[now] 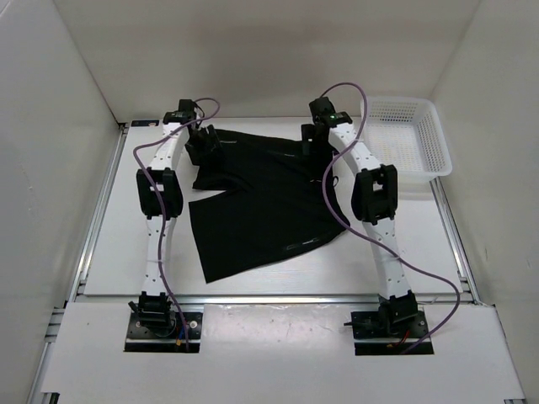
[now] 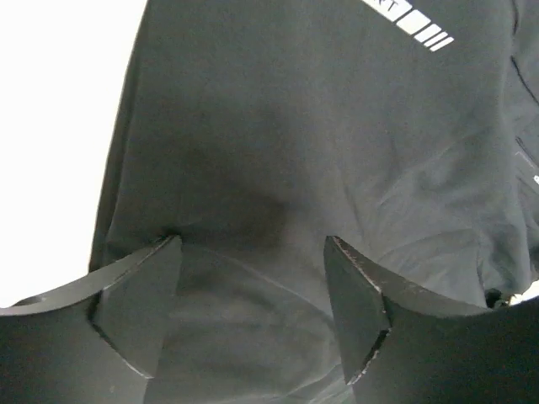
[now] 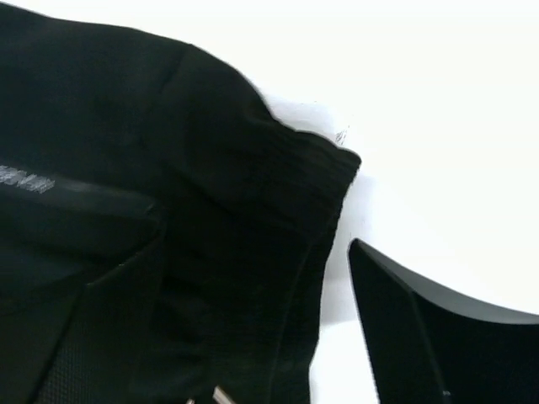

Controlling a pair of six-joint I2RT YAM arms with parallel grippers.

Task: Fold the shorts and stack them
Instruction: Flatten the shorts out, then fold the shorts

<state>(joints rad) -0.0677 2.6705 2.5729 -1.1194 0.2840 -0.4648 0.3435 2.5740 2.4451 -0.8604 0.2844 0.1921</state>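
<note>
At the centre of the white surface (image 1: 118, 252) lie the shorts (image 1: 261, 202), black and spread flat. The waistband is toward the right and the leg openings toward the left, with one leg running out to the near left. Both arms reach forward to the far side, the left arm (image 1: 160, 202) over the far-left corner of the cloth and the right arm (image 1: 375, 198) over the far-right corner. The left wrist view shows the left fingers (image 2: 143, 295) apart. Smooth black fabric lies below and between them, nothing is pinched, and a white striped print (image 2: 421, 21) sits near the top of that view. The right wrist view shows the ribbed waistband corner (image 3: 320, 177) resting on the surface, with a faint pale print (image 3: 25, 178) at the left. Only one of the right fingers (image 3: 429, 328) is distinct. It stands just beside the cloth with a strip of bare surface between them. Its partner cannot be made out against the dark fabric, but from where the visible finger stands the pair is apart and grips nothing. A white mesh basket (image 1: 413, 135) sits at the far right corner, apart from the shorts. Purple cables (image 1: 438, 282) loop along both arms.
</note>
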